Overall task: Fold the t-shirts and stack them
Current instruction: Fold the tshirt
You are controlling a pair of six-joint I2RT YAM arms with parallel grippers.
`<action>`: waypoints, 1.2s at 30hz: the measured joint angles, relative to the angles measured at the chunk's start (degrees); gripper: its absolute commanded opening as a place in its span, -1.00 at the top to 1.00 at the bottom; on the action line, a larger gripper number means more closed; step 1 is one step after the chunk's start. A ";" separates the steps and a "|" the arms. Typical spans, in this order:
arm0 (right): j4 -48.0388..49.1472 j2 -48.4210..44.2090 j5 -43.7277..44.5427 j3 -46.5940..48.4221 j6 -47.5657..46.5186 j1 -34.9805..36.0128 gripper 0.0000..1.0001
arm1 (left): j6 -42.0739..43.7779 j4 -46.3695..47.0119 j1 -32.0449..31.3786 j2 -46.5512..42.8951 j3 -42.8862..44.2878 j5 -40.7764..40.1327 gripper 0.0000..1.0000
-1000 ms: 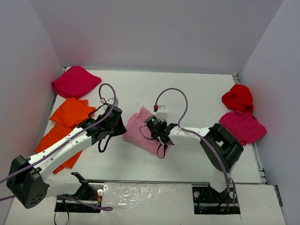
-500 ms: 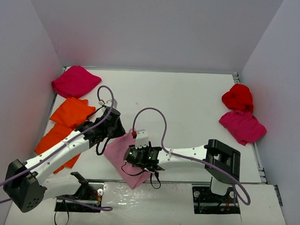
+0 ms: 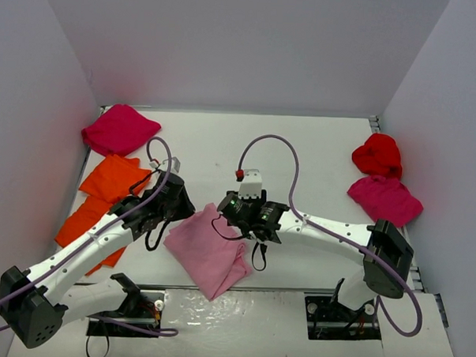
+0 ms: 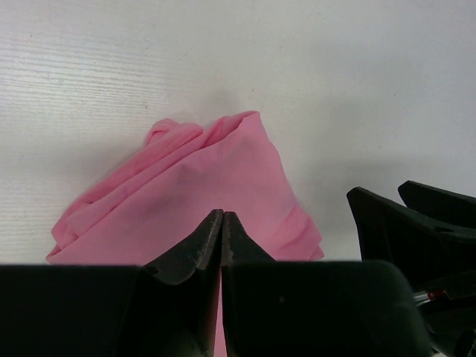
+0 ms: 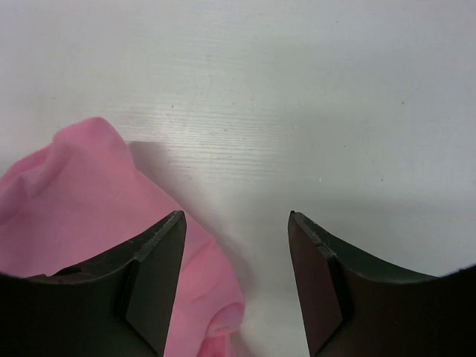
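where half a second ago my right jaws sat low over the pink t-shirt near the front edge of the counter, they have since lifted to its far right corner and let go. they are spread wide, with bare counter between them. the shirt has flattened into a folded shape near the front edge. a second ago it lay further back, mid-counter.

my left jaws are pressed tight together at the shirt's left edge; i cannot tell whether any cloth is nipped between them.

the left wrist view shows the shirt bunched into ridges on its far side, and dark parts of my right arm just beside it. the right wrist view shows a broad part of the pink shirt under and around my left-hand finger.

only the overhead view takes in the rest. two orange shirts and a magenta one lie along the left. a red one and another magenta one are heaped at the right, well apart from the pink one.
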 measured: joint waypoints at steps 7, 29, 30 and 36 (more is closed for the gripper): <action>0.40 1.57 -2.15 -2.58 -1.34 -0.16 -0.08 | -0.01 -0.34 0.00 0.48 0.00 0.14 0.89; 16.46 13.81 -15.39 -3.80 -11.38 -4.40 0.00 | -0.48 -0.02 -0.11 3.35 -1.62 0.22 0.88; 16.89 13.81 -15.78 -3.97 -11.54 -4.44 0.01 | -0.48 0.00 -0.11 3.67 -1.62 0.24 0.88; 18.69 13.09 -18.49 -5.15 -11.94 -4.47 -0.01 | -0.48 0.02 -0.11 4.49 -1.62 0.24 0.88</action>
